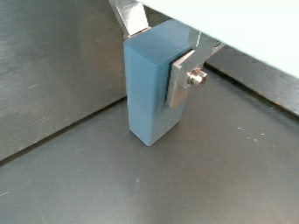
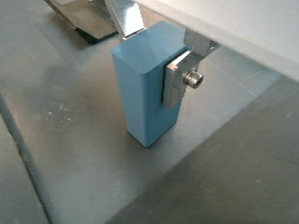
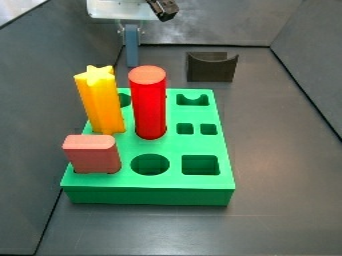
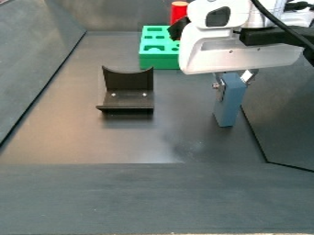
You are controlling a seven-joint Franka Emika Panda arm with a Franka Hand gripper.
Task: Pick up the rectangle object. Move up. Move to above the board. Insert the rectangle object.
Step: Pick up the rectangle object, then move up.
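Note:
The rectangle object is a tall steel-blue slab standing upright, and its lower end looks to be on the dark floor. It shows in both wrist views and both side views. My gripper is shut on its upper part, with one silver finger on each broad face. In a side view the gripper is behind the green board. In a side view the board lies beyond the gripper.
On the board stand a red cylinder, a yellow star post and a salmon-pink block. A dark notched block sits on the floor beside the board. Grey walls close in the floor.

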